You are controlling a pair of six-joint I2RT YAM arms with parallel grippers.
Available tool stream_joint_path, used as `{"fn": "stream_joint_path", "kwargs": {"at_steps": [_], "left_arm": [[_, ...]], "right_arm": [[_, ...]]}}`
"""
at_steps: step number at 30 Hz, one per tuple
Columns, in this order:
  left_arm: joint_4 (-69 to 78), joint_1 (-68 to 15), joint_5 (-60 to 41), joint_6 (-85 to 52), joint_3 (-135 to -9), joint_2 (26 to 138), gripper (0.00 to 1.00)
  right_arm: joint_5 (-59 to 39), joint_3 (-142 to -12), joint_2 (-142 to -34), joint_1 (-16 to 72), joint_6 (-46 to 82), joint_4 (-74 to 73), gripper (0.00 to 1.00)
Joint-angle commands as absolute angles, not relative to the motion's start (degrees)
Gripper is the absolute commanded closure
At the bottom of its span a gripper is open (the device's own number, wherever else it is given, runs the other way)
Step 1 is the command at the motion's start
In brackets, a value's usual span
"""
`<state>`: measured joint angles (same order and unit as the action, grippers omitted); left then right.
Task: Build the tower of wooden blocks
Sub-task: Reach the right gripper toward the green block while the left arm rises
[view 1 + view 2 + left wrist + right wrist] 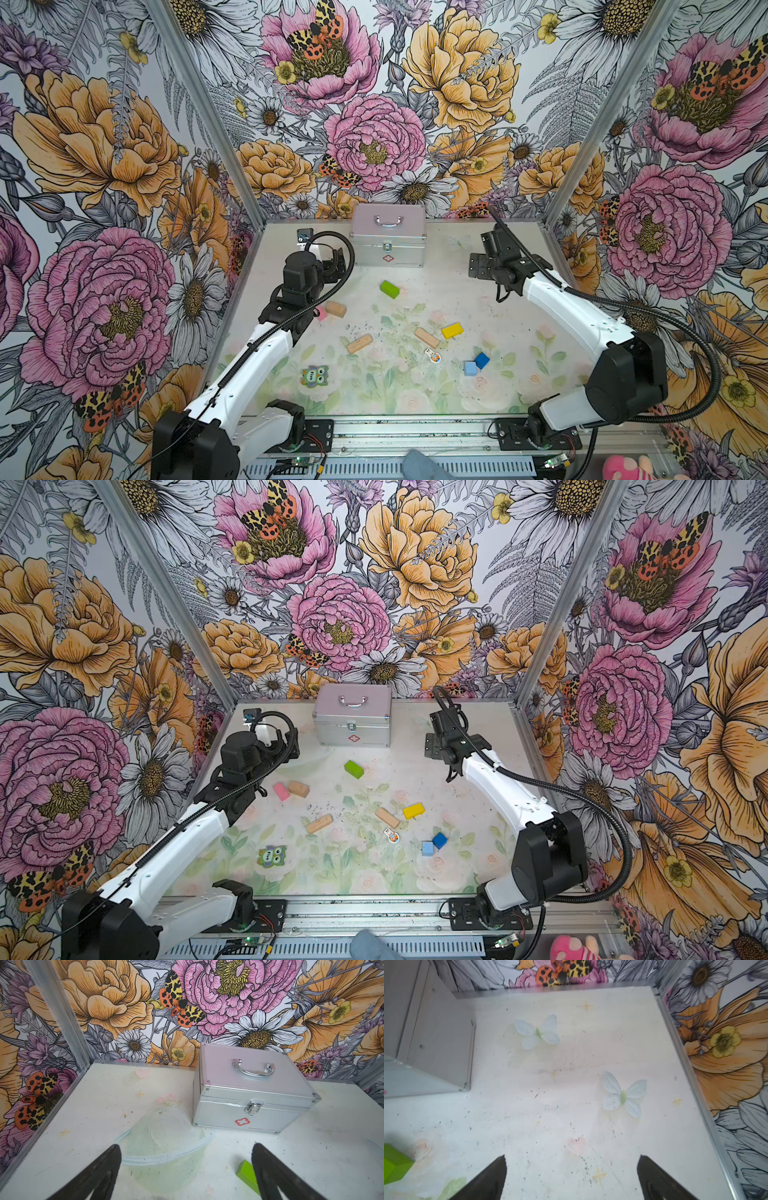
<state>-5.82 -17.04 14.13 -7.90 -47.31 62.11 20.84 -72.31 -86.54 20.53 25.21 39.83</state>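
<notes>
We see nothing stacked yet; the wood blocks [427, 337] lie loose and flat across the middle of the table [453, 286], mostly apart, save the pink block [281, 791] just beside a tan block [299, 788], and the dark blue cube [482, 360] touching the light blue cube [470, 368] or nearly so; we cannot tell which. The left gripper [187, 1155] and the right gripper [571, 1165] hover over the far part of the table, fingers [112, 1165] spread wide and holding nothing. The coming move, as we judge it, turns on the green block [389, 289]; in both top views it lies between the two grippers and toward the near edge from both, closer to the left one; in the left wrist view it shows partly behind one finger, outside the gap, so that arm would need to draw back and shift sideways before closing. Its long axis runs diagonally, far-left to near-right in a top view; we expect a wrist turn to take it across its short width. The surface is flat, a pale floral print, scuffed and speckled; bare table surrounds the green block, with the silver case [388, 245] near behind it at the far edge.
</notes>
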Motion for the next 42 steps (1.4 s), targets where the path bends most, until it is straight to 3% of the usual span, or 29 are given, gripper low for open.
{"fn": "stream_joint_path", "kwargs": {"at_steps": [1,7,12,18,27,35,42], "left_arm": [[-12.20,-17.59,15.04,-10.67,-48.13,60.55,0.01],[-12.03,-19.16,10.94,-15.28,-42.95,56.10,0.01],[-14.95,-20.46,14.66,-18.48,-40.72,51.45,0.01],[-17.80,-20.59,20.40,-22.34,-37.01,44.19,0.01],[-20.24,-20.67,20.18,-22.64,-35.81,39.99,0.01],[-22.05,-20.83,17.97,-22.16,-37.36,39.39,0.01],[-22.90,-20.80,17.49,-20.99,-37.14,38.75,0.01]], "right_arm": [[21.16,-78.56,-89.98,23.49,29.51,43.92,0.00],[21.50,-84.81,-96.35,29.11,30.67,44.51,0.00],[16.86,-91.33,-104.04,32.50,34.89,46.31,0.10],[16.18,-99.94,-112.14,36.16,45.80,50.39,0.09],[15.55,-114.73,-123.54,40.01,53.22,59.96,0.06],[12.27,-123.49,-132.31,42.43,48.56,62.14,0.11],[11.14,-129.05,-137.04,44.04,36.18,62.18,0.11]]}}
